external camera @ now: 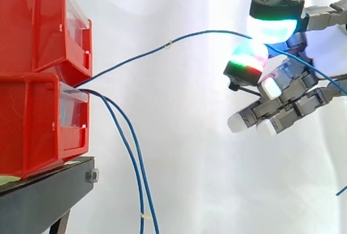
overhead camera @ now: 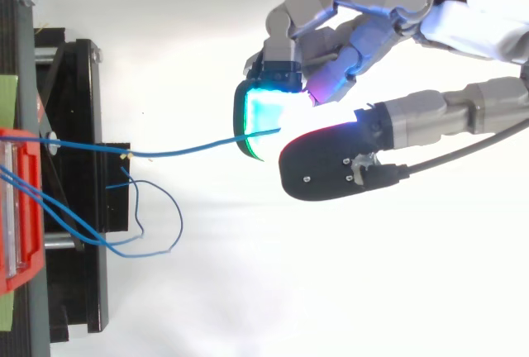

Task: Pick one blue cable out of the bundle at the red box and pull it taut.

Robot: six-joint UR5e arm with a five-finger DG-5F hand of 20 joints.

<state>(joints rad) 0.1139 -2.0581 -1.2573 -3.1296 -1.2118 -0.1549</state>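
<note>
Where the two stacked red bins (external camera: 32, 82) sit on the black stand (external camera: 43, 190) at the left of the side view, we see a bundle of thin blue strands come out at the front, at the seam between the upper and lower bin. One blue cable (external camera: 141, 55) leaves the rest and climbs rightward in front of the white curtain (external camera: 190, 136). It carries a small pale mark (external camera: 171, 43) partway along and reaches the hand (external camera: 293, 96), well apart from the bins. There we find it nipped between two glowing fingertips, a cyan-white pad (external camera: 271, 28) above and a green-and-red pad (external camera: 249, 55) just beneath. The hand's remaining fingers are bent inward below, with white tips and nothing in them. Past the pinch the strand runs on down toward the right edge. From above, we see the same blue cable (overhead camera: 198, 148) cross from the red bin (overhead camera: 16, 208) over the stand (overhead camera: 83, 208) to the cyan pad (overhead camera: 264, 113) of the hand (overhead camera: 355, 18). It has a slight bend, so it is not fully straight. The other blue cables (external camera: 136, 163) droop slack from the bin front toward the bottom of the side view. In the top view they lie in loose loops (overhead camera: 180, 218) beside the stand.
</note>
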